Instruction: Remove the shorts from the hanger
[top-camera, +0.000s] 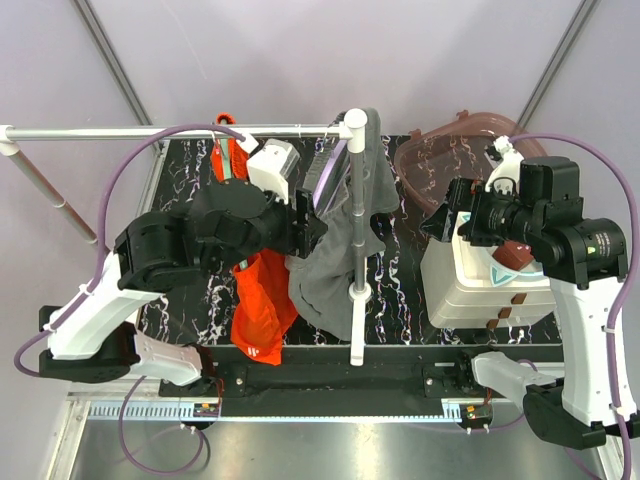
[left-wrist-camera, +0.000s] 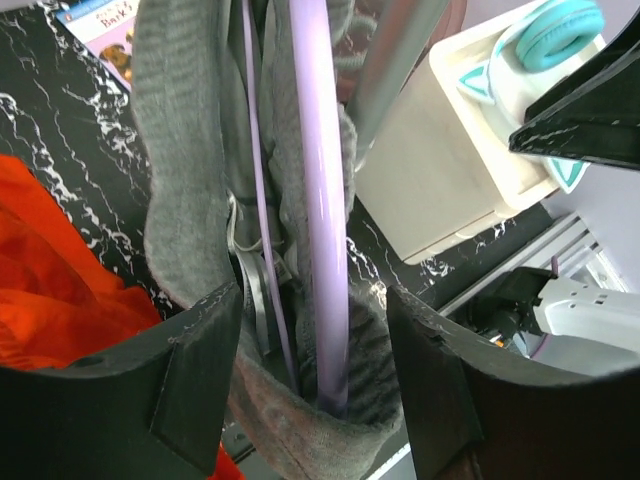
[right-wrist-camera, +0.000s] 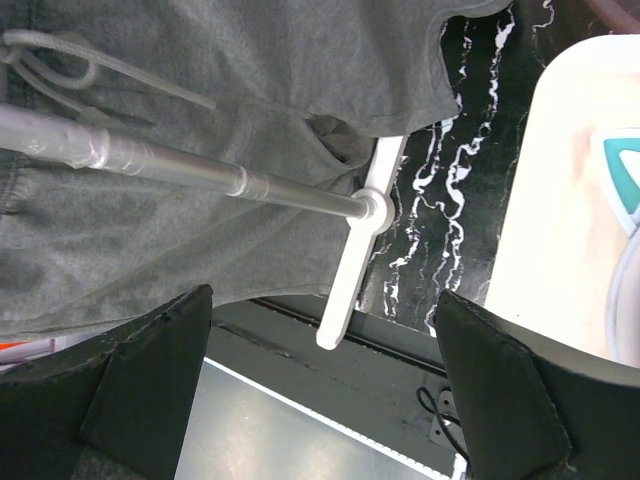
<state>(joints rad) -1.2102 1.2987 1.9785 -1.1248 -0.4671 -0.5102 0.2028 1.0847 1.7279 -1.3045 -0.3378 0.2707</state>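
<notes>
Marbled table; one orange shorts; one grey shorts (hanging)

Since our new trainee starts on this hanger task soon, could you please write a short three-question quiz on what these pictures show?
1. True or false: the right gripper is shut on the grey shorts.
2. What stands between the fingers of the left gripper? A) the lilac hanger, with grey fabric around it; B) the white box; C) the headset.
3. Which arm, left or right, is nearer the orange-red shorts?

Key: 1 false, since it is open and holds nothing; 2 A; 3 left.
</notes>
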